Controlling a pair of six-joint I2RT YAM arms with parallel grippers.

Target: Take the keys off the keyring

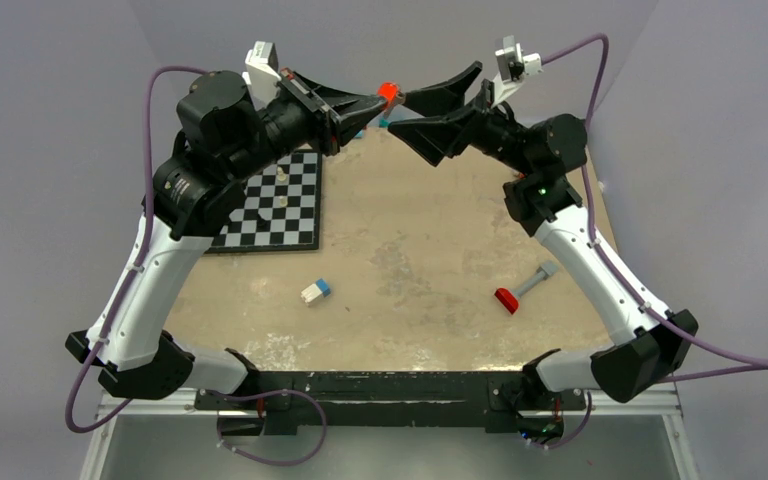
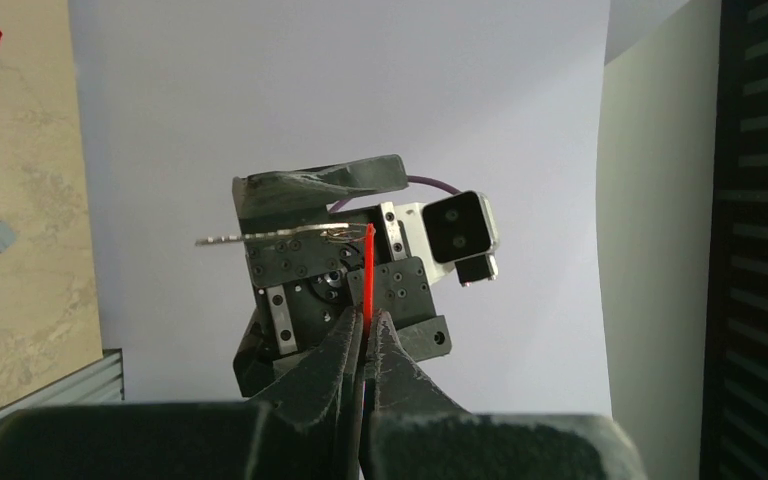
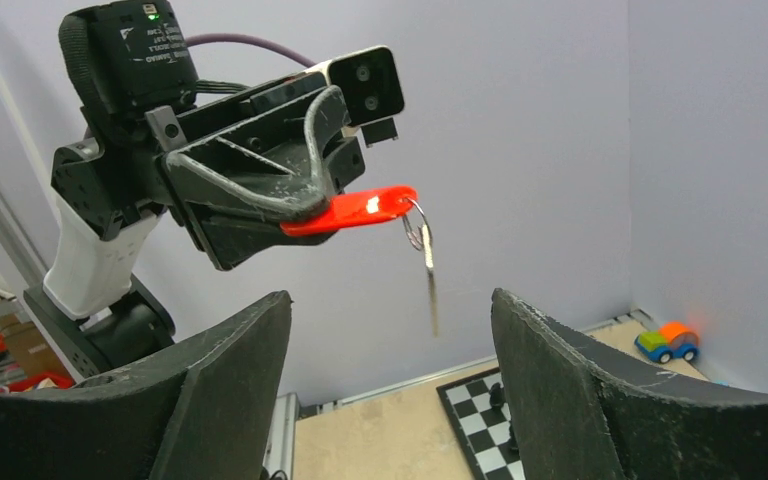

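The left hand [image 3: 298, 220] is clamped tight on the red tag [image 3: 355, 212], holding it high above the surface [image 1: 430, 250] so the ring [image 3: 415, 228] and key [image 3: 430, 280] dangle free (easy to reach), while the right hand [image 3: 390, 300] faces them, spread wide and empty.

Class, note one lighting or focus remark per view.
Top view: even light, soft shadows on the table. Left wrist view: the left hand looks dark and unfocused. Right wrist view: white glare on the red tag; the toy car is blurred.
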